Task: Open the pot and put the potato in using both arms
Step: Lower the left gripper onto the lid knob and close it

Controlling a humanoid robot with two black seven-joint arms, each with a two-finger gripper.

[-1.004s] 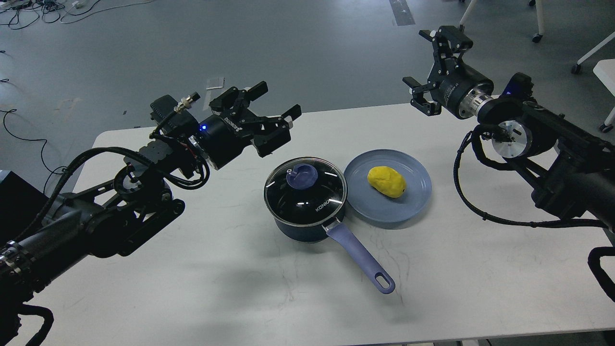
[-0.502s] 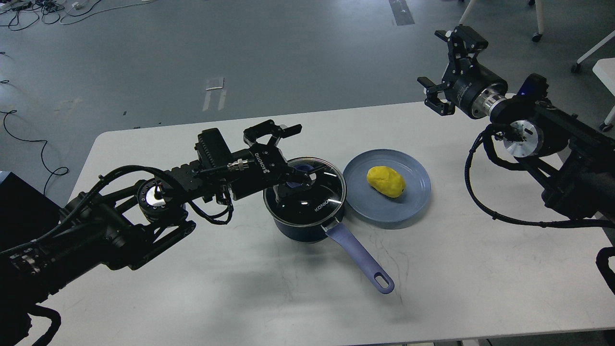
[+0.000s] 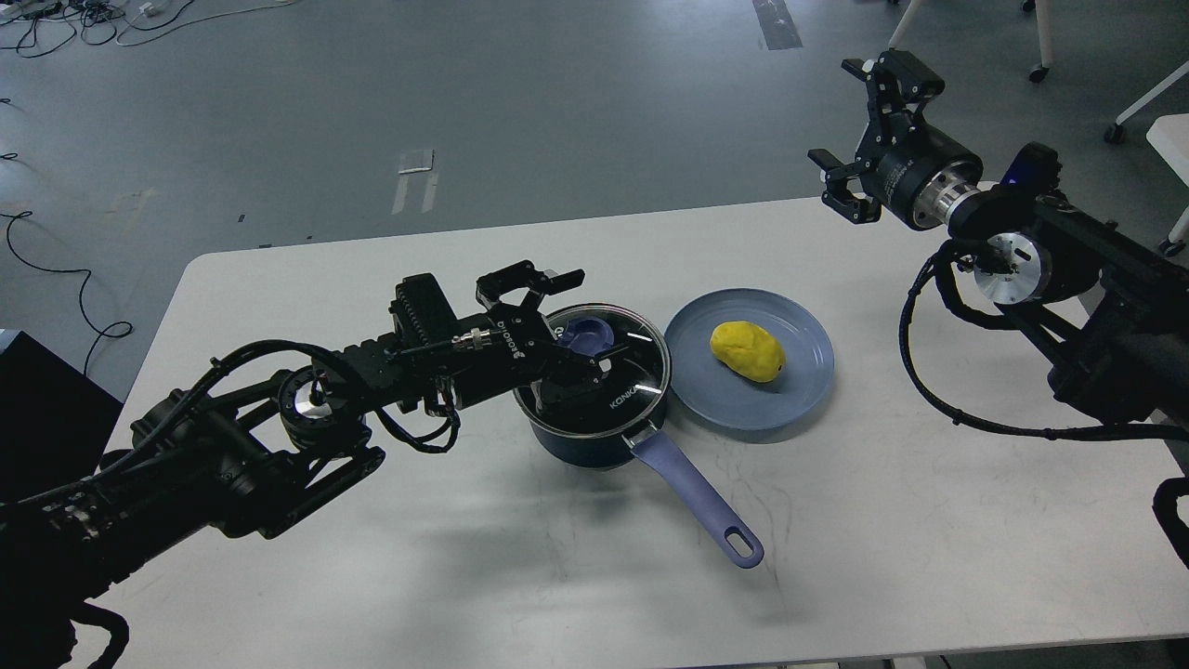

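Observation:
A dark blue pot with a glass lid and a purple knob stands mid-table, its purple handle pointing to the front right. A yellow potato lies on a blue plate just right of the pot. My left gripper is open, one finger behind the knob and one in front of it, low over the lid. My right gripper is open and empty, high above the table's far right edge, well away from the potato.
The white table carries only the pot and the plate. Cables lie on the grey floor at far left. Chair legs stand at the far right.
My left gripper came down and to the right from above the table's left side to straddle the lid knob. My right gripper shifted slightly right and back. Pot and potato stayed put.

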